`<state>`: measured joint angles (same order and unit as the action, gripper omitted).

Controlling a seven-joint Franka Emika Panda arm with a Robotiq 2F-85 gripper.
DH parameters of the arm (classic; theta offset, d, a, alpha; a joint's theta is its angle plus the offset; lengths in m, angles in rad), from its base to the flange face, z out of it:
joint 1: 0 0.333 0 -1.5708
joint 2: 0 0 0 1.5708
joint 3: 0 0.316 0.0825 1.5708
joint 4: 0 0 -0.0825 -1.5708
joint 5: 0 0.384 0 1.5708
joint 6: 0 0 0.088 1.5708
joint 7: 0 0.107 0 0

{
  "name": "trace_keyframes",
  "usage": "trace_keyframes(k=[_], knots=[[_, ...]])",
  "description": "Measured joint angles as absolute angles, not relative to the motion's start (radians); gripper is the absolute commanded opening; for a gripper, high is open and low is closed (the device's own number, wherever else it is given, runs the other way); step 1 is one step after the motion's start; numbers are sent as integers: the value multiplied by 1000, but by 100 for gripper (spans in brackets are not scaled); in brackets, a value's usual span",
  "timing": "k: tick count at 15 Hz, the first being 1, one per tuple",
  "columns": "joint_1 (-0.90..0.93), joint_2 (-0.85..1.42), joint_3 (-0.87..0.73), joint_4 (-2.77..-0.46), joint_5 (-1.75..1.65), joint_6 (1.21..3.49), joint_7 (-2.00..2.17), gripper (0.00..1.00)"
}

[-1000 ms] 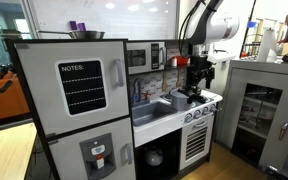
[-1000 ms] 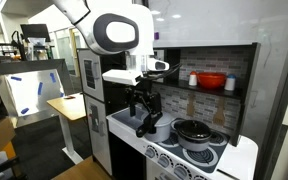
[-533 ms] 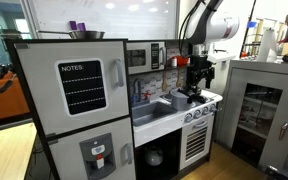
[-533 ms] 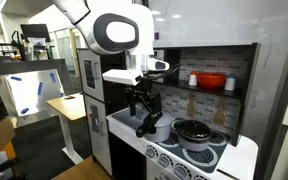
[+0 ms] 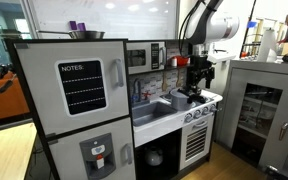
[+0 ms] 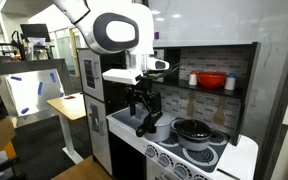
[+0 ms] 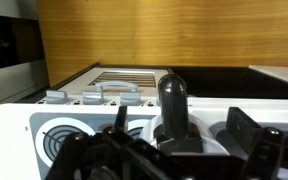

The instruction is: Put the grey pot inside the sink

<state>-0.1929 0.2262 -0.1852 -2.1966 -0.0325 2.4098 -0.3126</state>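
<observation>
The grey pot (image 6: 152,127) stands on the toy kitchen's white top, between the sink (image 5: 150,110) and the stove, and it is not in the basin. In the wrist view the pot (image 7: 199,140) is pale, and its dark handle (image 7: 174,100) rises upright. My gripper (image 7: 182,135) hangs right over it, with one finger on each side of the handle and gaps between. It looks open and holds nothing. The gripper shows in both exterior views (image 5: 194,88) (image 6: 144,108).
A black pan (image 6: 194,130) sits on the stove to one side of the pot. A burner ring (image 7: 64,140) lies beside the pot. A faucet (image 5: 137,92) stands behind the sink. A shelf with a red bowl (image 6: 211,81) is above the stove, and the fridge (image 5: 79,105) is beyond the sink.
</observation>
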Motion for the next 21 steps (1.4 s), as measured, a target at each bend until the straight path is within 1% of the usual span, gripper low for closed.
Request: trace_keyframes(k=[10, 17, 18, 19, 21], knots=[[-209, 293, -185, -2194, -31, 2478, -333, 100], [-217, 344, -170, -2171, -31, 2483, -372, 100], [-217, 352, -166, -2168, -31, 2483, -373, 83], [-218, 359, -162, -2165, -31, 2484, -375, 74], [-219, 368, -158, -2160, -31, 2486, -379, 60]])
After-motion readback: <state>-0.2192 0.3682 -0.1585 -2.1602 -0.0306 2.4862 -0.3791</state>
